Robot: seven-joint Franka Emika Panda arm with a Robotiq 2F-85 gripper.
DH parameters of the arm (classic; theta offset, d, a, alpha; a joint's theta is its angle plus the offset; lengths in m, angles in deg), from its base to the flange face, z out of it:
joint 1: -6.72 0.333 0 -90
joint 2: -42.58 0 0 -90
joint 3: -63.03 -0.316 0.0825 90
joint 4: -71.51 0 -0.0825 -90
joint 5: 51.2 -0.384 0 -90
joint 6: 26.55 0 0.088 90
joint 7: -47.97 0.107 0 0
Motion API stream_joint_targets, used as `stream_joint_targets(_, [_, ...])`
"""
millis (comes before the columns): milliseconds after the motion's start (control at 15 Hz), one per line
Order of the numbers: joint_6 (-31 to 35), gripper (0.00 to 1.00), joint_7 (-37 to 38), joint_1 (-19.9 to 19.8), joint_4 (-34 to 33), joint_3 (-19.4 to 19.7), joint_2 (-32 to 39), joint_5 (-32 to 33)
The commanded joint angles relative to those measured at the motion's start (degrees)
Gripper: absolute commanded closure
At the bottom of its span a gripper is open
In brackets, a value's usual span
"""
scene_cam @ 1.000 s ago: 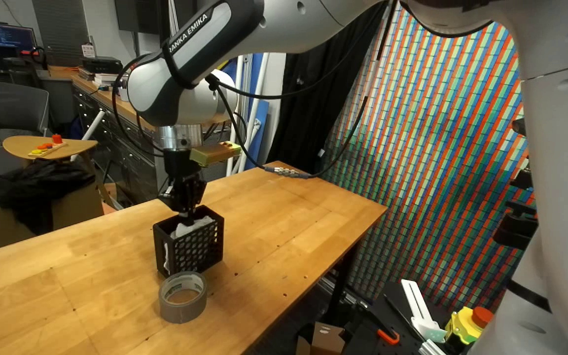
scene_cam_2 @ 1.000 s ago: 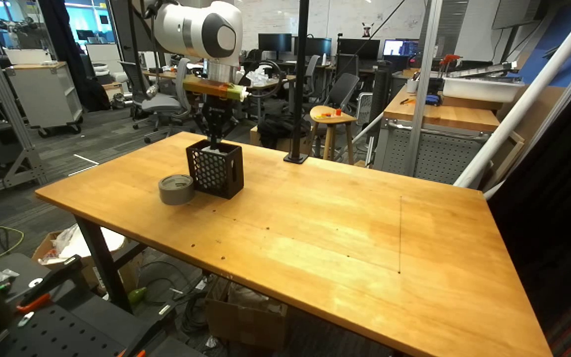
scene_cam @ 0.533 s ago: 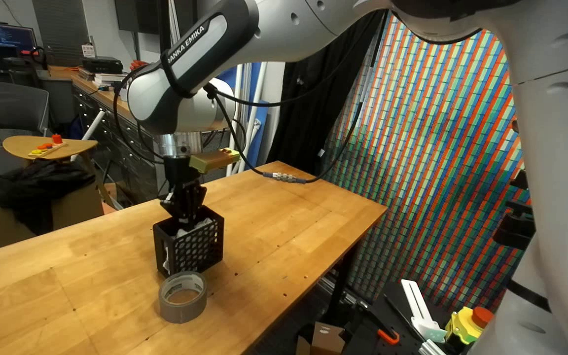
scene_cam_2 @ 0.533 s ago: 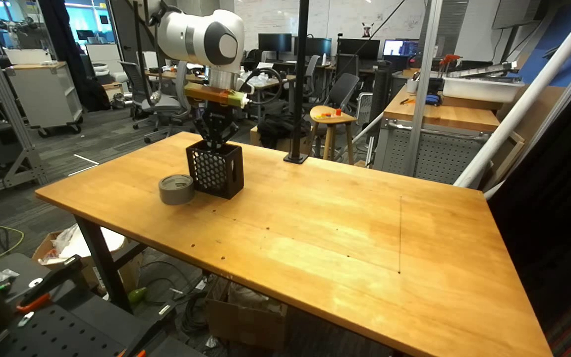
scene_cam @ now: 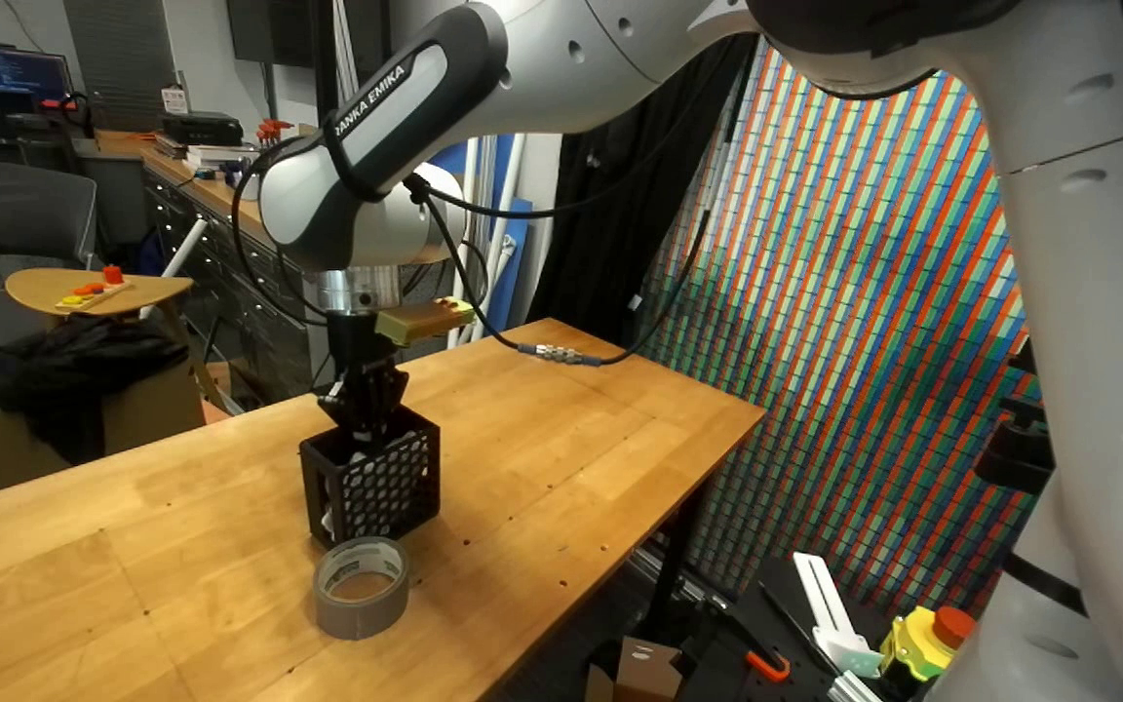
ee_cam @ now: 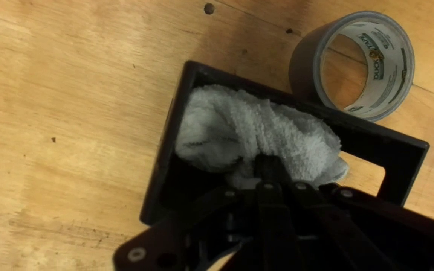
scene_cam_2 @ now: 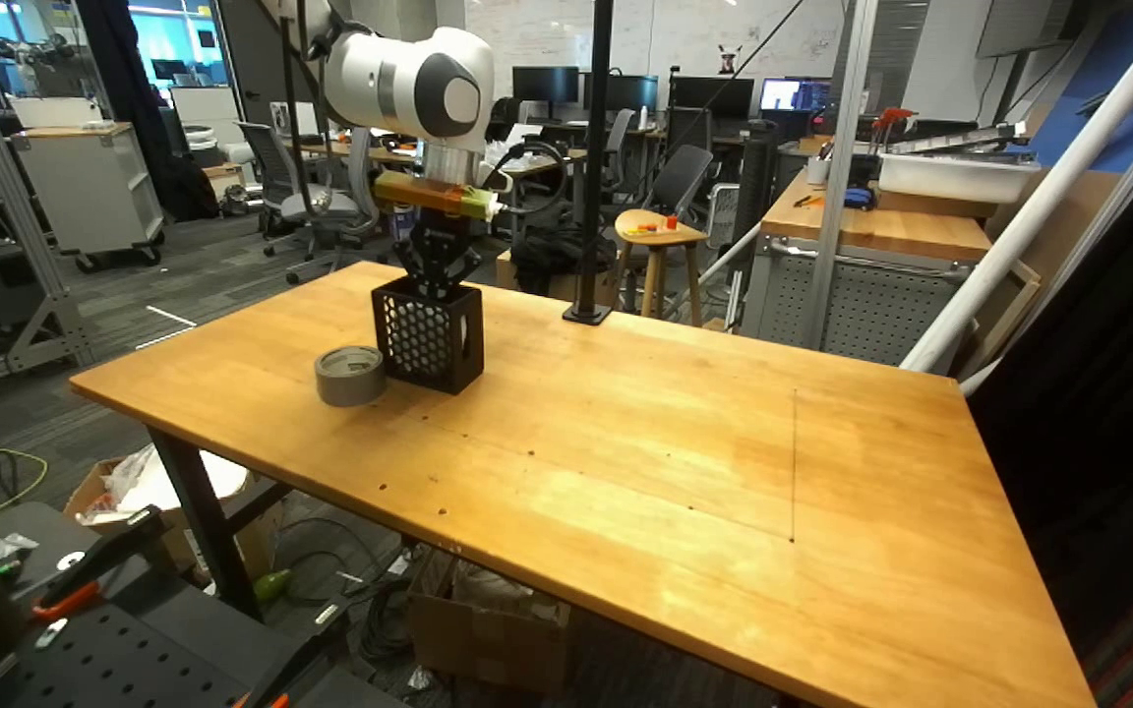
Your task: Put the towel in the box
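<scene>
Your gripper (ee_cam: pixel 270 167) reaches into the box (ee_cam: pixel 166 150) w/ jaws pressed together, tips at the towel (ee_cam: pixel 256 124), tho you can't tell if any's caught btwn 'em, & the towel sits bunched inside, mostly on the side nr the tape (scene_cam_2: pixel 350 383), just beside the box on the table (scene_cam_2: pixel 645 492).

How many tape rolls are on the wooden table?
1: the tape roll lies on the table, close beside the box. The towel covers part of the box's inside, so another hidden there cannot be ruled out.
</scene>
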Motion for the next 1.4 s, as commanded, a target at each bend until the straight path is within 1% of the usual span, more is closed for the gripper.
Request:
stream_joint_targets(0, [0.8,0.96,-1.8,-0.5,-2.9,-1.2,3.1,-2.1])
stream_joint_targets(67, [0.9,0.97,-2.0,-0.5,-3.0,-1.5,3.5,-2.5])
stream_joint_targets(133, [1.0,0.96,-2.2,-0.6,-3.1,-1.8,3.7,-3.1])
stream_joint_targets(200, [1.2,0.98,-2.4,-0.6,-3.2,-2.1,4.0,-3.7])
stream_joint_targets(400, [1.4,0.97,-2.5,-0.5,-3.9,-2.3,4.3,-4.7])
stream_joint_targets(533, [1.5,0.96,-2.3,-0.5,-4.1,-2.0,4.0,-4.3])
stream_joint_targets(867, [1.4,0.98,-1.9,-0.5,-3.5,-1.4,2.7,-3.4])
stream_joint_targets(933, [1.4,0.96,-1.9,-0.6,-3.3,-1.3,2.4,-3.2])
stream_joint_targets(1267, [0.6,0.98,-1.7,-0.7,-2.6,-0.4,0.5,-2.0])
stream_joint_targets(1333, [0.4,0.96,-1.7,-0.7,-2.4,-0.1,0.0,-1.5])
